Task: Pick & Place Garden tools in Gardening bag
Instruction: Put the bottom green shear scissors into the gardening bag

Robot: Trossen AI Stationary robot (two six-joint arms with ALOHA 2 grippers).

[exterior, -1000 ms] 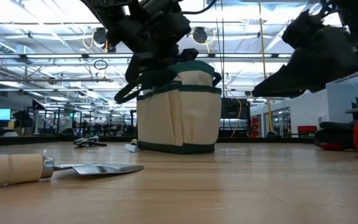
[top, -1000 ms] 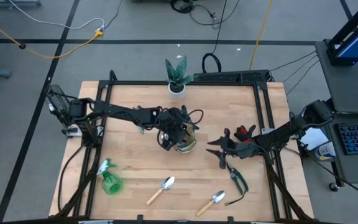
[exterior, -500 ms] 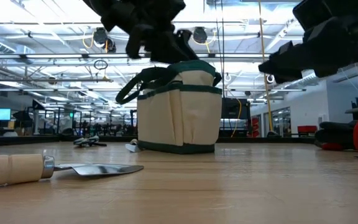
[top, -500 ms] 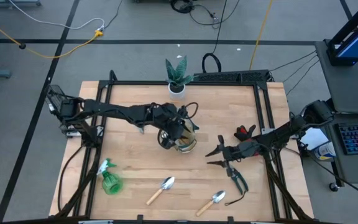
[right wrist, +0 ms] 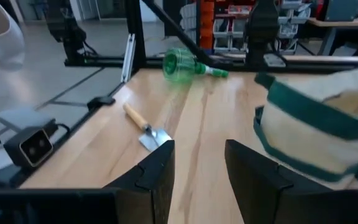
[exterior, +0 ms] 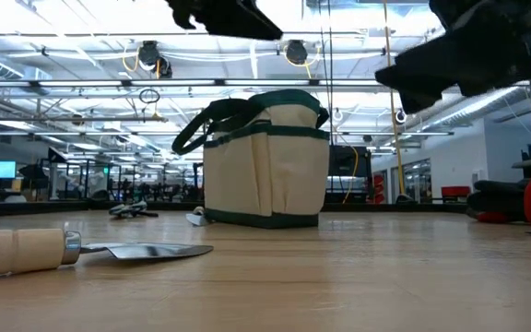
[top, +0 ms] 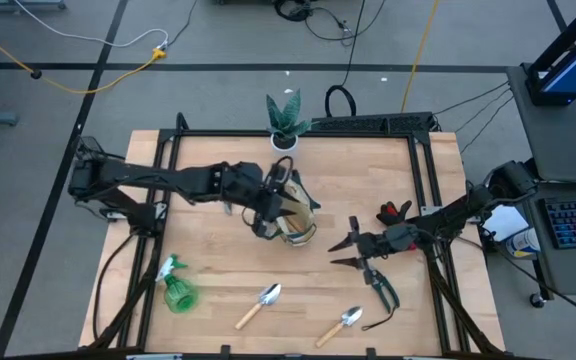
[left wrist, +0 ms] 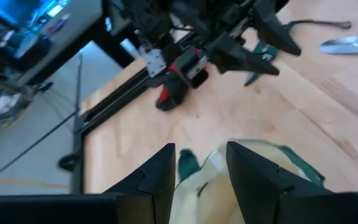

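The beige gardening bag [top: 294,222] with green trim stands upright on its base at mid-table, also clear in the low view [exterior: 265,161]. My left gripper [left wrist: 197,152] hovers open above the bag's left side [top: 274,196], holding nothing. My right gripper [top: 346,245] is open and level, right of the bag, pointing at it [right wrist: 197,149]. Two trowels [top: 261,303] [top: 343,322] lie near the front edge. The pruners [top: 380,285] lie below my right gripper, the red item [top: 393,212] is beside the right arm, and the green spray bottle [top: 176,290] lies at front left.
A green plant in a white pot [top: 286,125] stands at the far edge behind the bag. A black frame [top: 423,180] borders the table. Bare wood lies between the bag and the trowels.
My left gripper has risen out of the bag's top and drawn back a little toward the table's left edge, staying open. My right gripper has rolled and tipped up to level, staying almost where it was. The bag has kept still.
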